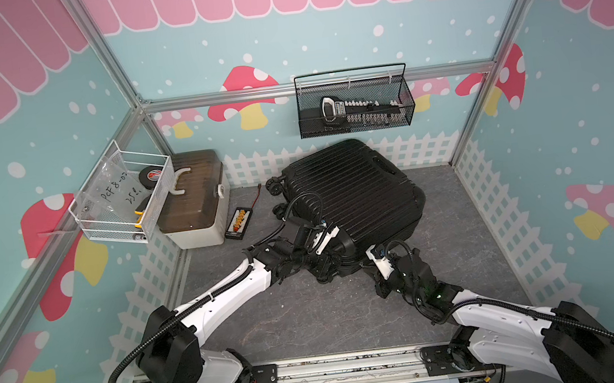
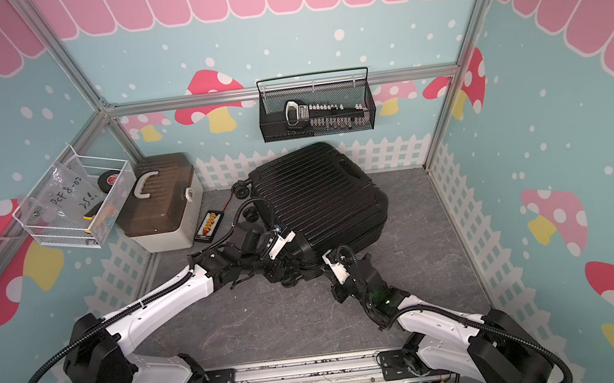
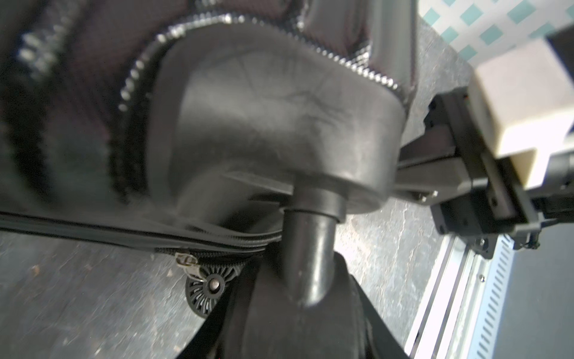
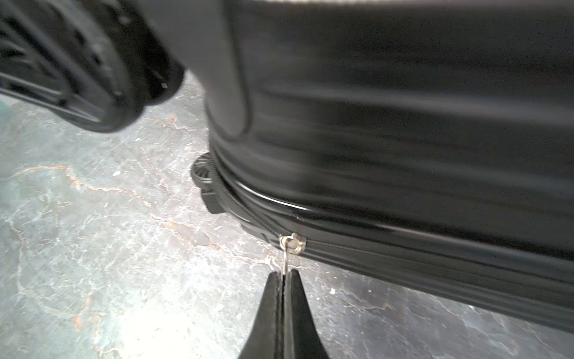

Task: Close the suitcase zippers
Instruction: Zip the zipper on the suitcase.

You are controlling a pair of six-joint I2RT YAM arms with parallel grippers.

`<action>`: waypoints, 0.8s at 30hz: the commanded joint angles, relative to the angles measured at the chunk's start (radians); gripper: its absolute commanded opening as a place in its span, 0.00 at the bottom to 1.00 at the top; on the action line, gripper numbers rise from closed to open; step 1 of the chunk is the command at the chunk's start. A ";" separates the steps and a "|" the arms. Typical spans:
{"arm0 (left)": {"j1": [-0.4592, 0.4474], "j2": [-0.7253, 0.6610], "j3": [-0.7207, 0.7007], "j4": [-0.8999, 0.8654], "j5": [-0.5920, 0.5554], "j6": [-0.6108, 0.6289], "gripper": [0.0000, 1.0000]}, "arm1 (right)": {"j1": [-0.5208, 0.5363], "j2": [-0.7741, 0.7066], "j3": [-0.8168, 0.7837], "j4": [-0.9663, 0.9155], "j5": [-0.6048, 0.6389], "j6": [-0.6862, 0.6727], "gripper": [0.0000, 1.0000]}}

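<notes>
The black ribbed suitcase point(image 1: 348, 192) point(image 2: 317, 195) lies flat on the grey table with its wheels toward the left. My left gripper point(image 1: 325, 270) point(image 2: 287, 274) is at its near left corner, and in the left wrist view its dark fingers point(image 3: 248, 314) are closed round the black wheel stem point(image 3: 307, 258). Open zipper teeth point(image 3: 139, 71) curve round that corner, and a silver slider point(image 3: 186, 259) sits on the track below. My right gripper point(image 4: 284, 275) point(image 1: 369, 265) is shut on the thin silver pull tab point(image 4: 285, 262) of the slider point(image 4: 293, 242) on the near rim seam.
A white box with a brown lid point(image 1: 194, 204) and a small black board point(image 1: 237, 223) stand left of the case. A white wire basket point(image 1: 123, 200) hangs on the left wall and a black mesh basket point(image 1: 354, 106) on the back wall. A metal rail point(image 1: 316, 366) runs along the front.
</notes>
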 commanded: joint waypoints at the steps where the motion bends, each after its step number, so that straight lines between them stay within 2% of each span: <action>1: -0.010 0.036 0.042 0.162 -0.048 -0.084 0.15 | 0.046 0.010 0.001 0.046 -0.134 -0.010 0.00; 17: -0.097 0.124 0.067 0.256 0.095 -0.094 0.14 | 0.127 0.074 0.018 0.114 -0.157 -0.016 0.00; 24: -0.132 0.131 0.077 0.263 0.136 -0.063 0.16 | 0.137 0.051 -0.004 0.105 -0.076 0.001 0.00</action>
